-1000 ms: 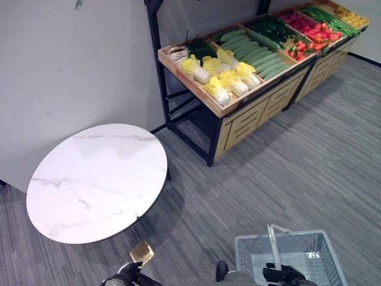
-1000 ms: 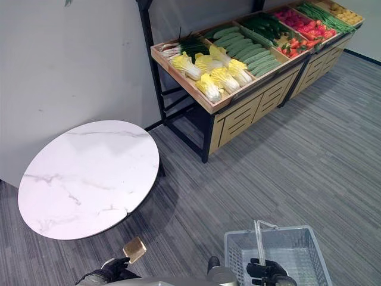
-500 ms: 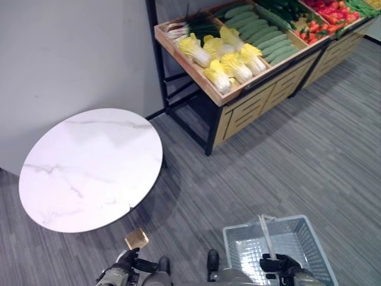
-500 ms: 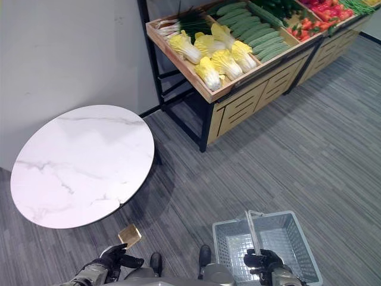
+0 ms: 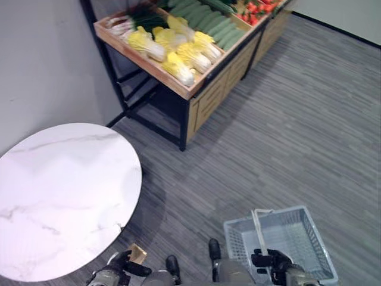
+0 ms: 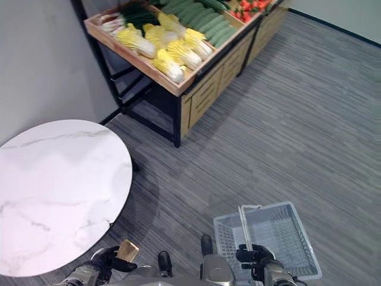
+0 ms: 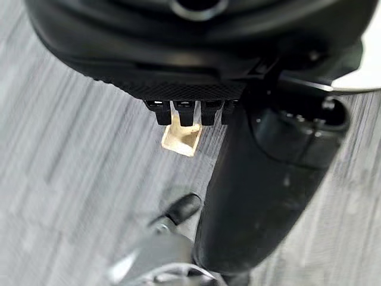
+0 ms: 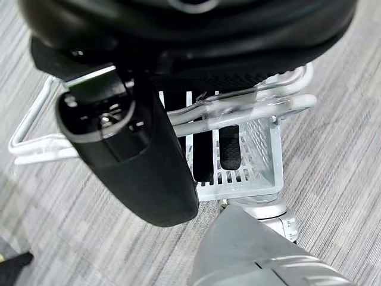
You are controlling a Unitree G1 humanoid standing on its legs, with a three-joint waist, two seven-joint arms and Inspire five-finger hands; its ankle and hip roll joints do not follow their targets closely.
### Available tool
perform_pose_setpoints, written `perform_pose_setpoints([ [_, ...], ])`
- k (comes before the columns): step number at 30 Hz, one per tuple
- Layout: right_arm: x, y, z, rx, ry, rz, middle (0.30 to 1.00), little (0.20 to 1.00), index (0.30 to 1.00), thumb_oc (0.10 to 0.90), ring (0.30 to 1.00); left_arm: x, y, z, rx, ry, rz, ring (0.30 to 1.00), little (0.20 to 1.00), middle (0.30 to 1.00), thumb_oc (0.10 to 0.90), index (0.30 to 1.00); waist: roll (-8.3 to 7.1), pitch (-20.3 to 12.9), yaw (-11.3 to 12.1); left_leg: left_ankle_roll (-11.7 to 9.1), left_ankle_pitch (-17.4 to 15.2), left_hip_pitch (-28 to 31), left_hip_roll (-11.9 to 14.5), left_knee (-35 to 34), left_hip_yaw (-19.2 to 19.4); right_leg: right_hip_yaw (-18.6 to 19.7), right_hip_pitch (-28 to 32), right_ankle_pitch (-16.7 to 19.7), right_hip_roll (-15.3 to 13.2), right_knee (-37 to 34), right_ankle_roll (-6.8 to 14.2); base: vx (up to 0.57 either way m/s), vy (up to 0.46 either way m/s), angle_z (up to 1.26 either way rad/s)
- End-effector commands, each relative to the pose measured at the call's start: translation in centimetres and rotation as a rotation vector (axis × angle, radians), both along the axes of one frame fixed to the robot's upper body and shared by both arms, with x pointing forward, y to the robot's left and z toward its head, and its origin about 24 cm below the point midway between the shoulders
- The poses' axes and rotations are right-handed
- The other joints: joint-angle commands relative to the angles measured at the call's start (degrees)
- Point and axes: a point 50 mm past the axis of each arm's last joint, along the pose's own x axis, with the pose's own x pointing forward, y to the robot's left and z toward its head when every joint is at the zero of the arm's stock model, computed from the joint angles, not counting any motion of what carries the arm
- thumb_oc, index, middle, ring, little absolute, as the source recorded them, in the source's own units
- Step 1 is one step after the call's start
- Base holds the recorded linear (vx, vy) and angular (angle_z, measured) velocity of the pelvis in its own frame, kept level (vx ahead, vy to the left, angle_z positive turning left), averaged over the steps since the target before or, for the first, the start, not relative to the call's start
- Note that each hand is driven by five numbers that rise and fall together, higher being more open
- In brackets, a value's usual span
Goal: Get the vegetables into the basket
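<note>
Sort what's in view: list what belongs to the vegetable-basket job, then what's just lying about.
Job:
basket, its handle held in the right hand
cabbages on the wooden stand
cucumbers
left hand

Lying about:
round marble table
small tan block on the floor by the left hand

The pale grey plastic basket (image 5: 280, 238) hangs upright just above the grey floor, carried by its handle (image 8: 238, 110), inside empty. The vegetables lie close together on a wooden stand: yellow-green cabbages (image 5: 172, 50), green cucumbers (image 5: 211, 24), red ones (image 5: 256, 6) beyond.
</note>
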Motion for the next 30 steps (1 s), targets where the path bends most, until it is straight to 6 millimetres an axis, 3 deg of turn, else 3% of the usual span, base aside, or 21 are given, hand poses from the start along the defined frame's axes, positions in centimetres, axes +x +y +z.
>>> perform_pose_setpoints([
  [1, 2.4, -0.2, 1.0, 0.004, -0.096, 0.01, 0.3, 0.3, 0.3, 0.4, 0.3, -0.4, 0.0, -0.1, 0.023, 0.022, -0.046, 1.0, 1.0, 1.0, 0.9, 1.0, 3.3, -0.4, -0.4, 1.3, -9.3, -2.7, 1.1, 9.7, 0.3, -4.3, -2.1, -0.1, -1.8, 2.1, 3.6, 0.04, 0.025, -0.72],
  [2, 2.7, 0.1, 1.1, 0.01, -0.11, 0.019, 0.3, 0.3, 0.3, 0.4, 0.3, -0.1, 0.0, 0.0, 0.024, 0.012, -0.043, 1.0, 1.0, 1.0, 0.9, 1.0, 3.72, -0.2, -0.1, 0.9, -8.9, -2.4, 1.9, 8.9, 2.0, -9.4, -2.6, -1.4, -2.9, 2.8, 3.3, 0.04, 0.024, -0.55],
  [3, 2.6, 0.1, 1.1, 0.01, -0.11, 0.019, 0.3, 0.3, 0.3, 0.4, 0.3, -0.1, 0.0, 0.0, 0.024, 0.012, -0.043, 1.0, 1.0, 1.0, 0.9, 1.0, 3.73, -0.2, -0.2, 0.9, -8.9, -2.3, 1.9, 8.9, 1.9, -9.5, -2.6, -1.4, -2.9, 2.9, 3.3, 0.03, -0.028, -0.34],
  [4, 2.7, 0.6, 1.1, 0.018, -0.119, 0.034, 0.3, 0.3, 0.3, 0.4, 0.3, 0.0, 0.1, 0.0, 0.024, 0.01, -0.043, 1.0, 1.0, 1.0, 0.9, 1.0, 4.42, -0.1, 0.0, 0.3, -8.1, -1.1, 2.7, 7.1, 4.3, -17.9, -2.5, -4.8, -4.3, 4.9, 2.5, 0.03, -0.021, -0.8],
  [5, 2.7, 0.6, 1.1, 0.018, -0.118, 0.034, 0.3, 0.3, 0.3, 0.4, 0.3, 0.0, 0.1, 0.0, 0.024, 0.01, -0.043, 1.0, 1.0, 1.0, 0.9, 1.0, 4.41, -0.1, -0.1, 0.3, -8.0, -1.0, 2.7, 6.9, 4.2, -17.9, -2.4, -4.9, -4.3, 5.0, 2.5, 0.07, -0.042, -1.14],
  [6, 2.5, 1.0, 0.9, 0.027, -0.111, 0.048, 0.3, 0.3, 0.3, 0.4, 0.3, -0.2, 0.3, 0.1, 0.028, 0.013, -0.034, 1.0, 1.0, 1.0, 0.9, 1.0, 4.69, -0.1, 0.2, 0.0, -7.4, 0.2, 3.0, 6.0, 6.8, -24.4, -2.3, -7.4, -5.7, 9.3, 1.8, 0.09, -0.071, -1.14],
  [7, 2.2, 1.1, 0.8, 0.028, -0.107, 0.061, 0.3, 0.3, 0.3, 0.4, 0.3, -0.3, 0.5, 0.1, 0.031, 0.015, -0.03, 1.0, 1.0, 1.0, 0.9, 1.0, 4.53, -0.6, 0.6, -0.3, -7.4, 0.5, 3.1, 5.7, 8.3, -27.5, -0.8, -8.4, -5.6, 8.7, 1.6, 0.12, -0.126, -1.06],
  [11, 1.6, 1.0, 0.6, 0.015, -0.089, 0.07, 0.3, 0.3, 0.3, 0.4, 0.3, -0.8, 0.2, -0.2, 0.024, 0.03, -0.021, 1.0, 1.0, 1.0, 0.9, 1.0, 4.28, -2.5, -0.5, -1.4, -6.5, 1.4, 2.8, 3.9, 9.9, -22.9, 1.7, -6.0, -2.6, 1.2, 1.6, 0.1, -0.118, -0.74],
  [17, 1.0, 0.4, 0.5, 0.002, -0.077, 0.041, 0.3, 0.3, 0.3, 0.4, 0.3, -0.3, -0.8, -0.3, -0.001, 0.016, -0.01, 1.0, 1.0, 1.0, 0.9, 1.0, 4.55, -3.7, -1.6, -4.0, -5.5, 2.2, 4.7, 4.2, 9.8, -21.2, 3.6, -7.5, -0.1, -1.3, 0.0, 0.13, -0.251, -0.3],
  [19, 0.7, 0.2, 0.4, -0.014, -0.059, 0.055, 0.3, 0.3, 0.3, 0.4, 0.3, -0.1, -1.3, -0.4, -0.017, 0.003, 0.013, 1.0, 1.0, 1.0, 0.9, 1.0, 4.03, -3.6, -1.7, -6.6, -3.9, 1.4, 8.0, 10.1, 9.8, -21.2, 5.2, -9.2, 1.5, -1.7, -1.8, 0.17, -0.39, 0.05],
  [20, 0.7, 0.2, 0.4, -0.014, -0.059, 0.055, 0.3, 0.3, 0.3, 0.4, 0.3, -0.1, -1.3, -0.4, -0.017, 0.003, 0.013, 1.0, 1.0, 1.0, 0.9, 1.0, 4.03, -3.5, -1.8, -6.8, -4.0, 1.3, 8.2, 10.5, 9.8, -21.2, 5.3, -9.2, 1.6, -1.8, -2.0, 0.16, -0.377, 0.05],
  [22, 0.5, 0.1, 0.3, -0.028, -0.04, 0.084, 0.3, 0.3, 0.3, 0.4, 0.3, 0.0, -1.5, -0.5, -0.035, -0.01, 0.055, 1.0, 1.0, 1.0, 0.9, 1.0, 2.9, -2.2, -0.3, -10.0, 1.6, -2.3, 12.2, 23.2, 5.7, -20.0, 8.3, -10.4, 3.9, -3.0, -4.8, 0.16, -0.399, -0.02],
  [24, 0.3, 0.0, 0.3, -0.033, -0.03, 0.099, 0.3, 0.3, 0.3, 0.4, 0.3, -0.1, -1.7, -0.5, -0.042, -0.011, 0.075, 1.0, 1.0, 1.0, 0.9, 1.0, 2.17, -1.0, 0.7, -9.9, 3.2, -5.2, 11.7, 28.4, 0.2, -19.0, 9.1, -10.9, 4.6, -3.4, -5.9, 0.06, -0.191, -0.34],
  [26, 0.0, -0.1, 0.2, -0.035, -0.015, 0.106, 0.3, 0.3, 0.3, 0.4, 0.3, -0.2, -2.0, -0.6, -0.055, -0.012, 0.087, 1.0, 1.0, 1.0, 0.9, 1.0, 1.63, -0.6, 0.8, -8.3, 1.0, -7.7, 8.5, 25.9, -4.9, -17.9, 8.7, -10.9, 4.0, -3.5, -5.4, 0.0, -0.008, -0.43],
  [27, 0.0, -0.1, 0.2, -0.035, -0.015, 0.106, 0.3, 0.3, 0.3, 0.4, 0.3, -0.2, -2.0, -0.6, -0.055, -0.012, 0.087, 1.0, 1.0, 1.0, 0.9, 1.0, 1.63, -0.6, 0.8, -8.3, 1.0, -7.7, 8.5, 25.9, -4.9, -17.9, 8.7, -10.9, 4.0, -3.5, -5.4, 0.0, 0.039, 0.0],
  [28, -0.1, -0.1, 0.2, -0.036, -0.009, 0.114, 0.3, 0.3, 0.3, 0.4, 0.3, -0.2, -2.2, -0.7, -0.064, -0.012, 0.092, 1.0, 1.0, 1.0, 0.9, 1.0, 1.42, -0.7, 0.7, -7.2, -0.8, -7.9, 7.1, 21.5, -6.0, -17.4, 8.3, -10.8, 3.4, -3.4, -4.7, 0.03, 0.077, -0.12],
  [29, -0.3, -0.3, 0.2, -0.043, -0.004, 0.113, 0.3, 0.3, 0.3, 0.4, 0.3, -0.3, -2.4, -0.8, -0.067, -0.012, 0.087, 1.0, 1.0, 1.0, 0.9, 1.0, 1.28, -1.1, 0.3, -6.1, -1.4, -7.3, 6.1, 11.0, -6.9, -17.3, 7.4, -10.4, 2.6, -3.1, -3.9, 0.03, 0.077, -0.2],
  [30, -0.3, -0.3, 0.2, -0.043, -0.004, 0.113, 0.3, 0.3, 0.3, 0.4, 0.3, -0.3, -2.4, -0.8, -0.067, -0.012, 0.087, 1.0, 1.0, 1.0, 0.9, 1.0, 1.26, -1.1, 0.3, -6.1, -1.4, -7.3, 6.1, 11.0, -6.9, -17.3, 7.4, -10.4, 2.5, -3.1, -3.9, 0.01, 0.11, -0.21],
])
